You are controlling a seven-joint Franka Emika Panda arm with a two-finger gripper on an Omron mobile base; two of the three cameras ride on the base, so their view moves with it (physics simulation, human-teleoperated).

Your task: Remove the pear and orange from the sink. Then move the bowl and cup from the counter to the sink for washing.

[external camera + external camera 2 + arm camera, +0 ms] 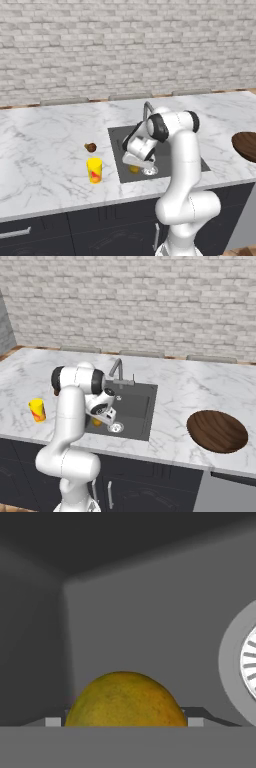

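Now the arm reaches down into the sink point(165, 165), near its front left corner, and the gripper point(125, 724) sits low over the orange point(125, 699), which lies on the basin floor just left of the drain point(245, 659). Its fingers appear to stand on either side of the fruit, spread about as wide as the orange, but whether they already press on it I cannot tell. To do this step well, I judge the hand should stay centred on the ball, close gently at its widest part, then lift straight up clear of the rim before swinging to the counter. The bowl point(217, 431) waits far right on the counter, cut off in the left view; the cup point(94, 170) and pear point(90, 147) stand left of the sink. The fingertips are hidden at the bottom of the hand view, and the arm screens most of the orange from the base cameras.
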